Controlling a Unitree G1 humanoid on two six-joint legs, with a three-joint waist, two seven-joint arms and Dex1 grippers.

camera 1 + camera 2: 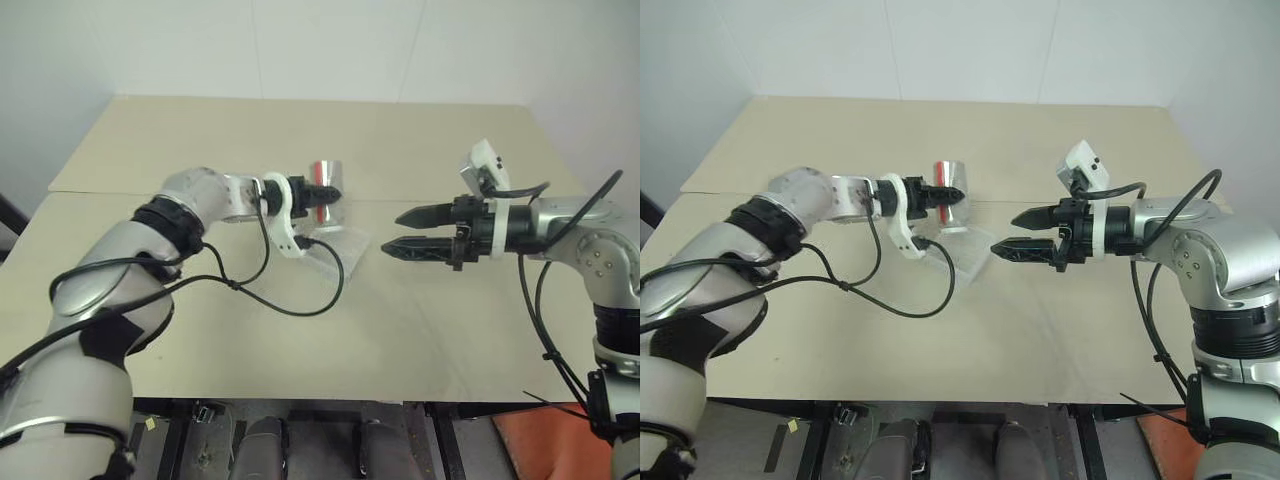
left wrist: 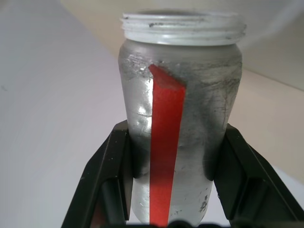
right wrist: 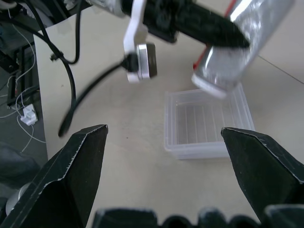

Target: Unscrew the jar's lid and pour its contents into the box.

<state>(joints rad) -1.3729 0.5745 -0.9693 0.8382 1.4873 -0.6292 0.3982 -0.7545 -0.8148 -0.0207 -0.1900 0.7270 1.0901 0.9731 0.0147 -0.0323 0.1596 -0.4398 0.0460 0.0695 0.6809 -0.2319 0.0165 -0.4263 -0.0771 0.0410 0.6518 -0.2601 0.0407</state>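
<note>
Silvery-grey jar (image 2: 180,118) — one red stripe (image 2: 164,152) down it — over the clear box (image 3: 206,126).

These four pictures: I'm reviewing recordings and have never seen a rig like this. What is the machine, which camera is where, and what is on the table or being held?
It is a humanoid robot with two arms, each ending in a gripper of two black fingers. The two wide pictures come from a pair of cameras on its head, looking down over a beige table. The other two come from cameras on the wrists, looking along each gripper's fingers.

The left gripper is shut on the jar, a silvery cylinder with a red stripe. Its threaded mouth is uncovered, and in the right wrist view it hangs tilted above the box, a shallow clear plastic tray lying on the table.

The right gripper is open, holds nothing, and points toward the jar from the other side.
</note>
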